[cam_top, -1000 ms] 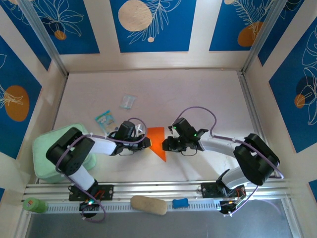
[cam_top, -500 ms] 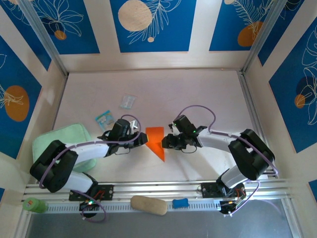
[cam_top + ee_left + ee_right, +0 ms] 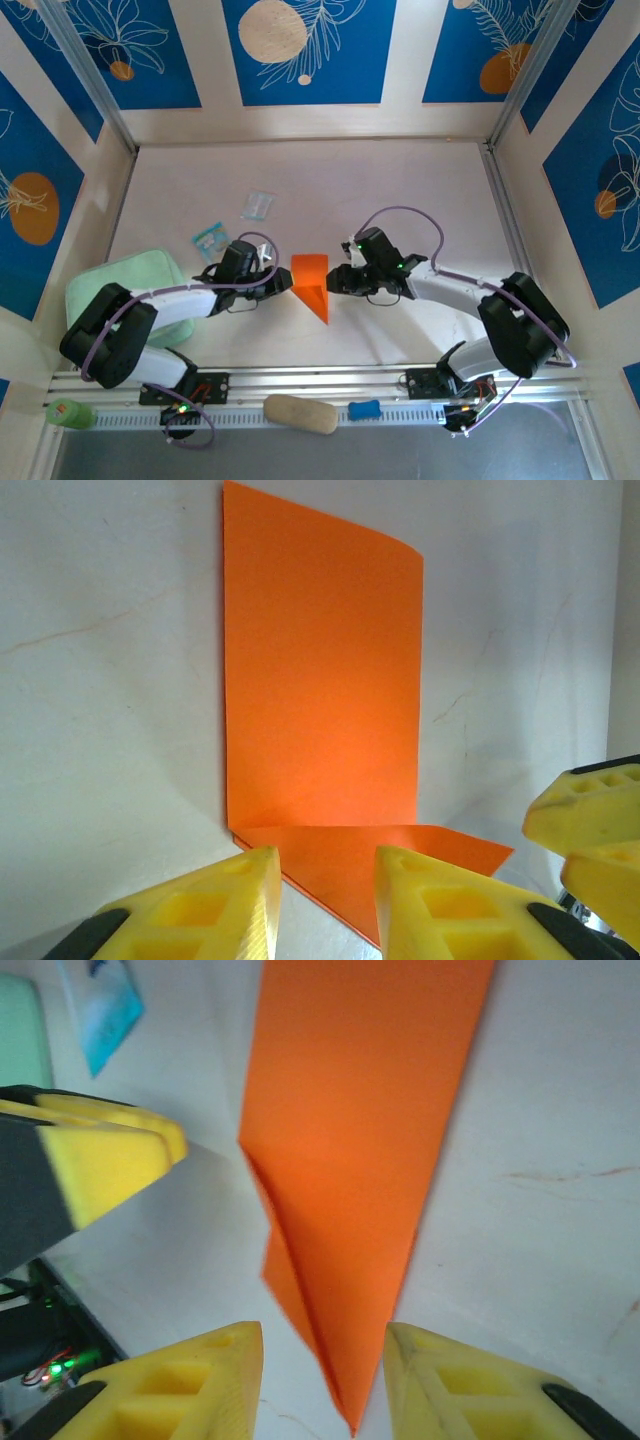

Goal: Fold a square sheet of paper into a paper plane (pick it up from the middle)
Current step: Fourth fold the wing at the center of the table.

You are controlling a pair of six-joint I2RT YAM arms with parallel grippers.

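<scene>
While the creased orange sheet of paper (image 3: 312, 283) lies on the table (image 3: 400, 200), it is flanked by the left gripper (image 3: 287, 285) and the right gripper (image 3: 334, 283), both held with fingers apart.

matt orange paper (image 3: 320, 680) — smooth, matt table (image 3: 100, 730)

We count one orange paper sheet (image 3: 313, 283) at centre frame and two grippers: the left gripper (image 3: 288, 285) and the right gripper (image 3: 333, 283). We also count one blue-and-white packet (image 3: 210, 240), one clear wrapper (image 3: 258, 205) and one mint green pad (image 3: 140, 270) at left. Along the bottom edge are one tan oblong (image 3: 300, 413), one blue piece (image 3: 365, 409) and one green object (image 3: 68, 412).
</scene>
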